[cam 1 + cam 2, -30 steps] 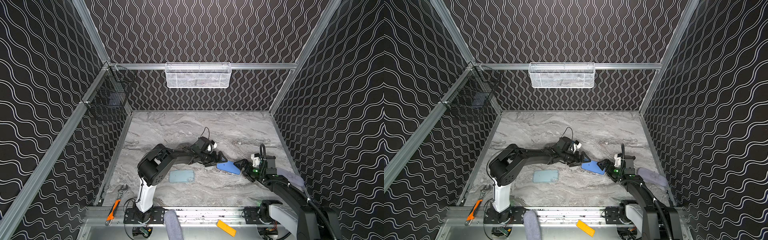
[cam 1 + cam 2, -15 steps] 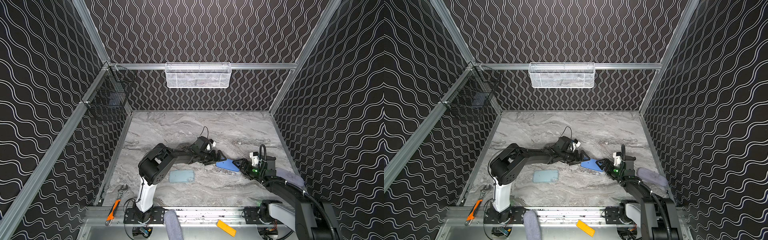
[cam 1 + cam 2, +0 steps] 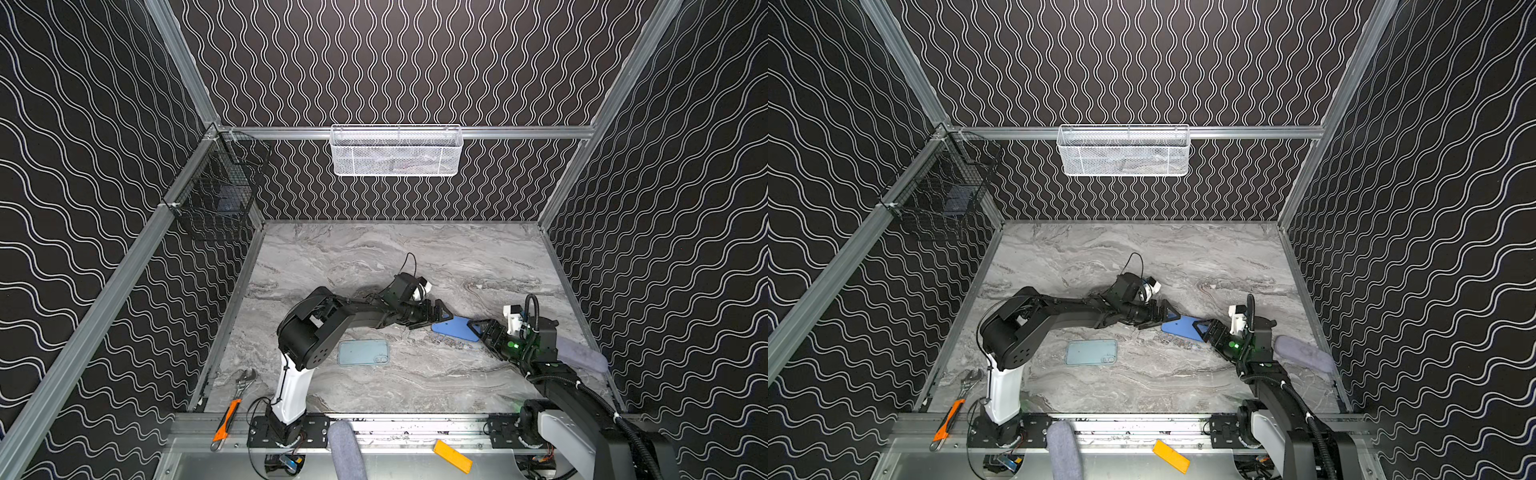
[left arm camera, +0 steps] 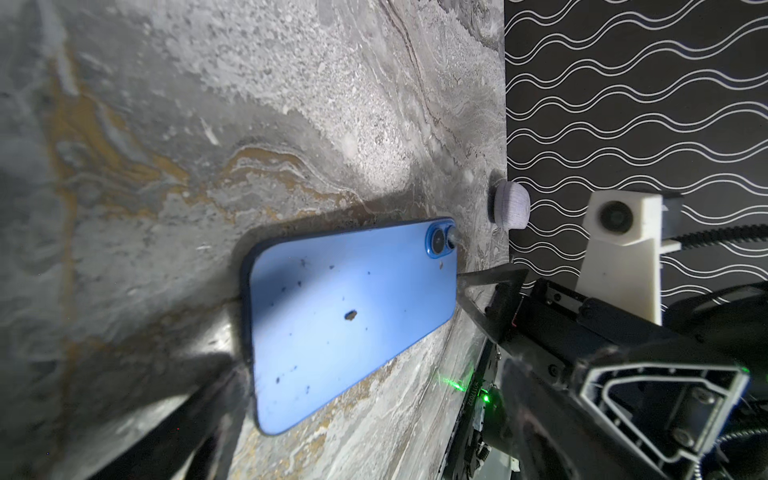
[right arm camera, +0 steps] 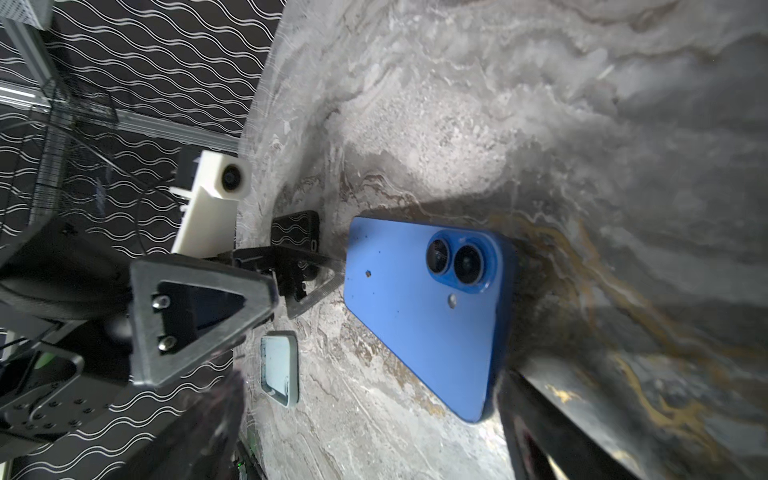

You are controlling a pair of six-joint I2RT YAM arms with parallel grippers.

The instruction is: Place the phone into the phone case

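Observation:
The blue phone [image 3: 454, 329] [image 3: 1181, 328] lies back up on the marble table, its twin lenses [image 5: 455, 262] toward my right arm. The pale blue-grey phone case [image 3: 363, 352] [image 3: 1091, 352] lies apart to the left, beside the left arm's base; it also shows in the right wrist view [image 5: 279, 370]. My left gripper [image 3: 436, 315] [image 3: 1163, 316] is open at the phone's left end, one fingertip [image 5: 328, 272] against its edge. My right gripper [image 3: 478, 330] [image 3: 1204, 330] is open at the lens end, a fingertip [image 4: 467, 282] against the phone [image 4: 353, 320]. Neither gripper holds anything.
A wrench [image 3: 245, 380] and an orange-handled tool [image 3: 224, 419] lie at the front left. A grey pad [image 3: 579, 353] lies by the right wall. A white mesh basket [image 3: 397, 151] hangs on the back wall and a black wire basket [image 3: 216, 195] on the left.
My right gripper has risen a little at the phone's lens end, and the phone has shifted slightly left and back. The left gripper and the case have barely moved.

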